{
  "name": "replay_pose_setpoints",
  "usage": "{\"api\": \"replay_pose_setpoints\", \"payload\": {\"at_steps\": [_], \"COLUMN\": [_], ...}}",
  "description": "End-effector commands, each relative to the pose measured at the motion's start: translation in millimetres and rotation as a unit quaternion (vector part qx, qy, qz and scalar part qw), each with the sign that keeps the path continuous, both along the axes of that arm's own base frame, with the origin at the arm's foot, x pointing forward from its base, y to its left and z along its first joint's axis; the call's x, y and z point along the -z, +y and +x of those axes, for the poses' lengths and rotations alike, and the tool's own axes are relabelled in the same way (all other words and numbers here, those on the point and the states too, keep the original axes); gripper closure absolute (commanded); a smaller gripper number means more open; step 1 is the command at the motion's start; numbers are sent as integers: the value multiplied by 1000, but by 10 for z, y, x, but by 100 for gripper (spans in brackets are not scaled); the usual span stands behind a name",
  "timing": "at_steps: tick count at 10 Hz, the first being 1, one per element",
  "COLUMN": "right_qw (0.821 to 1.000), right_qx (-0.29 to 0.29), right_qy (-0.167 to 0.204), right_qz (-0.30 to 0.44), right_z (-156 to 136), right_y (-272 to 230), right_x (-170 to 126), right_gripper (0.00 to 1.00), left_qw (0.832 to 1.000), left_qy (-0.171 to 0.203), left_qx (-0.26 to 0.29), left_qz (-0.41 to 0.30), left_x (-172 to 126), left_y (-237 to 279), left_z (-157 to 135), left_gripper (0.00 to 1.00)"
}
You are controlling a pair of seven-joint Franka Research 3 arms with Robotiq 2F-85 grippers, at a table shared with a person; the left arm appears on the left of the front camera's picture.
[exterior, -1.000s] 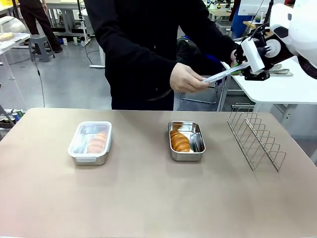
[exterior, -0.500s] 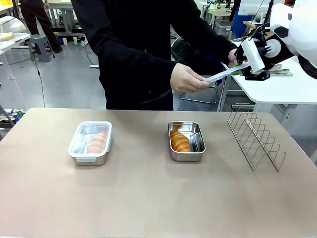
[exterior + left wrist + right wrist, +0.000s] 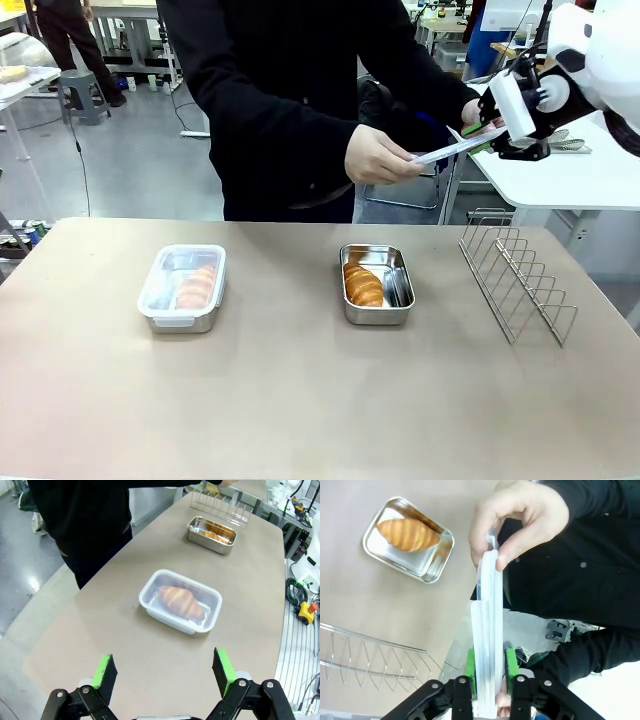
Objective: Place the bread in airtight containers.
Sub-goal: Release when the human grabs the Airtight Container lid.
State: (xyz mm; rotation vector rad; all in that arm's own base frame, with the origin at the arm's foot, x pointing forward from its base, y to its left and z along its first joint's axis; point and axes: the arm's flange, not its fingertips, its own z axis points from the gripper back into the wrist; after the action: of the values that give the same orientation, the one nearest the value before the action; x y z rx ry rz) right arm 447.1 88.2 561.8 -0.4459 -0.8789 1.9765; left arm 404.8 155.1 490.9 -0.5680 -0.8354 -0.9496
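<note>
Right hand (image 3: 489, 672) raised off table, green pads flank clear lid (image 3: 488, 630); whether grip firm, cannot tell. Person's hand (image 3: 515, 522) pinches far end. Risk: lid drops if both release. Left hand (image 3: 165, 675) wide, empty. Lidded container (image 3: 183, 287) holds croissant; open pan (image 3: 377, 284) holds croissant (image 3: 362, 285), unsealed.

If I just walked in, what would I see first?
Probably the handover up in the air: the person's hand and the right gripper both hold a clear plastic lid above the table's far side. Below it, a golden croissant lies in an open steel pan mid-table. To its left, another croissant sits under a lid in a second pan.
</note>
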Motion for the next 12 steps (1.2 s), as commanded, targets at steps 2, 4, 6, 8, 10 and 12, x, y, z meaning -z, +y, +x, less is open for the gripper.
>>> {"api": "replay_pose_setpoints", "payload": {"at_steps": [2,4,6,8,10,12], "right_qw": [985,946,892,835,783,766], "right_qx": [84,138,187,234,235,222], "right_qy": [47,100,154,202,272,314], "right_qz": [140,276,381,455,508,515], "right_z": [-93,-184,-381,-735,-1004,-1106], "right_y": [-251,-745,-1456,-2167,-2691,-2847], "right_x": [-397,-534,-413,-59,361,558], "right_gripper": [0,0,0,0,0,0], "left_qw": [1000,1000,1000,1000,1000,1000], "left_qy": [-13,-13,-13,-13,-13,-13], "left_qx": [6,6,6,6,6,6], "left_qz": [-8,-8,-8,-8,-8,-8], "left_x": [1,1,1,1,1,1], "left_y": [-14,-14,-14,-14,-14,-14], "left_z": [-8,-8,-8,-8,-8,-8], "left_gripper": [0,0,0,0,0,0]}}
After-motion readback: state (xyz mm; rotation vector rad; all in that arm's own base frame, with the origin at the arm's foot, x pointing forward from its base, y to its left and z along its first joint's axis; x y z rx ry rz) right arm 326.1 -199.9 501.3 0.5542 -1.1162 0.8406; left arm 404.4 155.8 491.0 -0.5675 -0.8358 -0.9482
